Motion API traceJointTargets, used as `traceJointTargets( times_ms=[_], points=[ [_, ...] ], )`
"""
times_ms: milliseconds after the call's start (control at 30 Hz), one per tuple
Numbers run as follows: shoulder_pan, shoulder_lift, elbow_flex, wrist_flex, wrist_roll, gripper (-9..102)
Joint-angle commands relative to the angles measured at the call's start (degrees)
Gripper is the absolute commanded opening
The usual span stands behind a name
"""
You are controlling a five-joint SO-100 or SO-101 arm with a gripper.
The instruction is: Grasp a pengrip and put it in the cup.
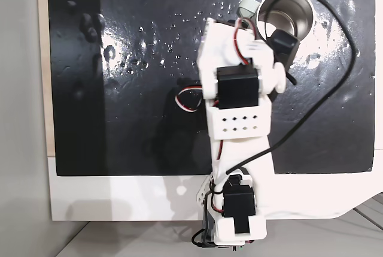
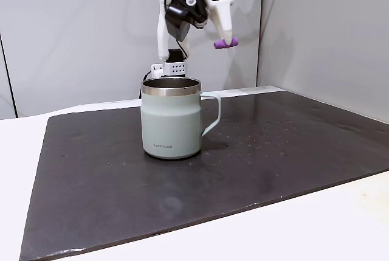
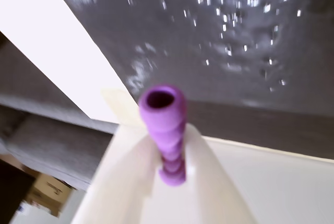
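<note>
My pincer [image 2: 227, 40] grips the pengrip [image 2: 225, 43] mid-length, high above the bench and off to the right of the cup [image 2: 171, 118] in that fixed view. The tube lies roughly level, open end [image 3: 159, 98] facing the wrist camera. I judge it best to centre over the steel rim before releasing.

In the top-down fixed view, the arm [image 1: 236, 119] covers the lower left part of the cup [image 1: 299, 14], and the arm's base is wholly in view just above the frame's bottom edge. The pengrip and fingertips are hidden under the arm there. In the wrist view, everything is blurred; the fingers [image 3: 125, 182] run out at the bottom edge, and they cover the lower sides of the pengrip [image 3: 164, 130]. In the side fixed view, the upper edge cuts the arm's top, and the cup [image 2: 171, 118] hides the arm's base.
</note>
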Motion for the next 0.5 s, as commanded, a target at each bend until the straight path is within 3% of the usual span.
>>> traceJointTargets(
  times_ms=[0,467],
  points=[
    [5.98,0.18,-3.52,2.02,-1.67,0],
    [18.72,-19.25,-31.73,3.96,-6.68,0]
  ],
)
